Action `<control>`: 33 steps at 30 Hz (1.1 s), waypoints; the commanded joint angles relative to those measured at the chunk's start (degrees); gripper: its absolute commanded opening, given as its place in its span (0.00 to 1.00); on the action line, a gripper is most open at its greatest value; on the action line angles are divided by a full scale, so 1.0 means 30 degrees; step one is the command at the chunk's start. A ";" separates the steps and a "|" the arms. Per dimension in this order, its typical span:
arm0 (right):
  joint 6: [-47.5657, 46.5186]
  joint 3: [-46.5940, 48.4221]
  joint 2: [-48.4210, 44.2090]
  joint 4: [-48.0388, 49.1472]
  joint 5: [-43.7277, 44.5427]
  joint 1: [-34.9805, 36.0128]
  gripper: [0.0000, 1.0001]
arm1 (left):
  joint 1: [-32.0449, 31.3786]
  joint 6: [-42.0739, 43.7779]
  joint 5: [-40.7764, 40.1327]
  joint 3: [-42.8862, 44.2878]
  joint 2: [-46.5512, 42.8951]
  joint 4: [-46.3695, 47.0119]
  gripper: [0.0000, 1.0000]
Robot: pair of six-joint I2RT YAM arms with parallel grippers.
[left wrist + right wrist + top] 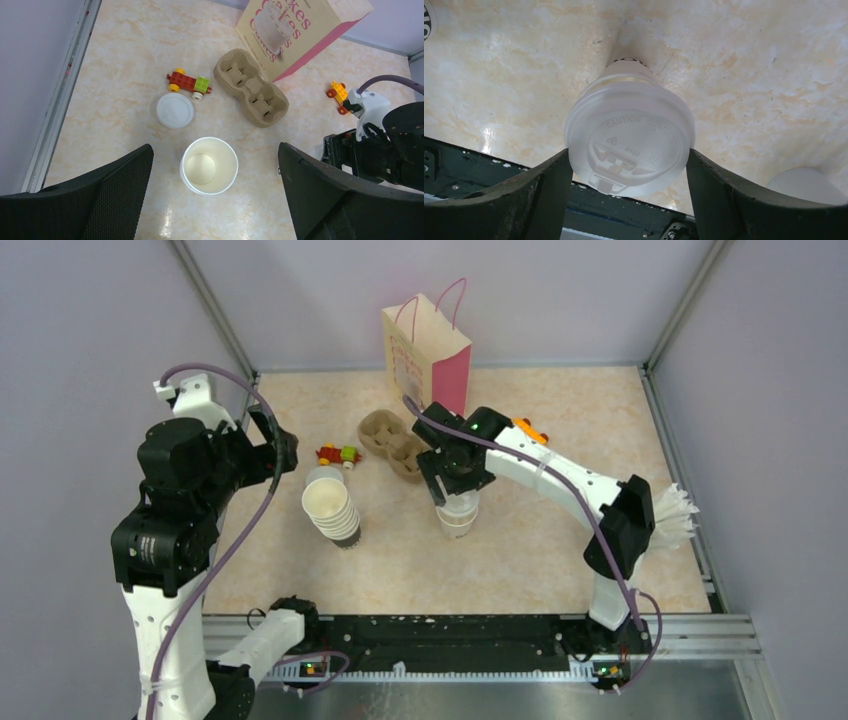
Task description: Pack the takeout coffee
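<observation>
The takeout coffee (457,512) is a small white paper cup with a round white lid (629,137) held just above it, standing on the marble-patterned table at mid-right. My right gripper (456,492) comes down over it, and in the right wrist view the right gripper (629,161) has a finger touching each side of the lid. The left gripper (285,450) hangs wide open at the left, above a stack of lidless cream cups (209,166). Nothing is between the fingers of the left gripper (215,150).
A cream and pink paper bag (427,350) stands at the back. In front of it lies a brown cardboard cup carrier (393,440). A loose white lid (175,110) and a red toy car (188,83) lie by the stack. An orange toy (337,91) and a cup of white sticks (675,515) are at the right.
</observation>
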 commanded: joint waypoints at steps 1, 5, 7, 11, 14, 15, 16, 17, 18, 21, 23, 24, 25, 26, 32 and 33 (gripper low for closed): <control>-0.0390 0.0148 0.0379 0.0402 -0.0495 -0.0295 0.76 | -0.0083 0.0292 -0.0456 0.0597 -0.0017 0.0464 0.99; -0.0391 -0.0054 0.0508 0.0361 -0.0623 -0.0321 0.76 | -0.0111 0.0375 -0.0666 0.0513 -0.0101 0.0506 0.99; -0.0432 -0.0041 0.0610 0.0190 -0.0709 -0.0318 0.76 | -0.0163 0.0422 -0.0758 0.0524 -0.0111 0.0531 0.99; -0.0549 -0.0128 0.0879 0.0014 -0.1020 -0.0307 0.76 | -0.0255 0.0467 -0.0923 0.0431 -0.0114 0.0534 0.99; -0.0643 0.0049 0.1303 -0.0408 -0.0982 -0.0297 0.77 | -0.0314 0.0497 -0.0973 0.0384 -0.0107 0.0584 0.99; -0.0659 0.0096 0.1391 -0.0484 -0.0948 -0.0319 0.77 | -0.0343 0.0519 -0.1013 0.0379 -0.0085 0.0602 0.99; -0.0647 0.0065 0.1424 -0.0486 -0.0911 -0.0322 0.77 | -0.0368 0.0525 -0.1037 0.0382 -0.0085 0.0600 0.99; -0.0653 0.0032 0.1439 -0.0427 -0.0892 -0.0322 0.77 | -0.0375 0.0548 -0.1098 0.0383 -0.0092 0.0600 0.99; -0.0679 0.0020 0.1463 -0.0380 -0.0875 -0.0322 0.77 | -0.0402 0.0555 -0.1139 0.0383 -0.0103 0.0556 0.99; -0.0710 -0.0010 0.1672 -0.0392 -0.0936 -0.0306 0.77 | -0.0484 0.0612 -0.1247 0.0383 -0.0107 0.0557 0.99; -0.0707 -0.0058 0.1801 -0.0401 -0.0934 -0.0296 0.77 | -0.0543 0.0658 -0.1337 0.0383 -0.0125 0.0530 0.99; -0.0722 -0.0072 0.1794 -0.0399 -0.0950 -0.0295 0.77 | -0.0565 0.0671 -0.1345 0.0383 -0.0134 0.0537 0.99; -0.0713 -0.0092 0.1793 -0.0420 -0.1010 -0.0319 0.77 | -0.0579 0.0698 -0.1346 0.0405 -0.0136 0.0541 0.99; -0.0723 -0.0134 0.1793 -0.0416 -0.1054 -0.0322 0.77 | -0.0607 0.0701 -0.1375 0.0411 -0.0132 0.0530 0.99; -0.0746 -0.0591 0.1651 -0.0103 -0.1215 -0.0307 0.77 | -0.0691 0.0817 -0.1671 0.0442 -0.0223 0.0453 0.99; -0.0771 -0.0570 0.1647 -0.0032 -0.1226 -0.0320 0.77 | -0.0697 0.0845 -0.1716 0.0445 -0.0246 0.0435 0.99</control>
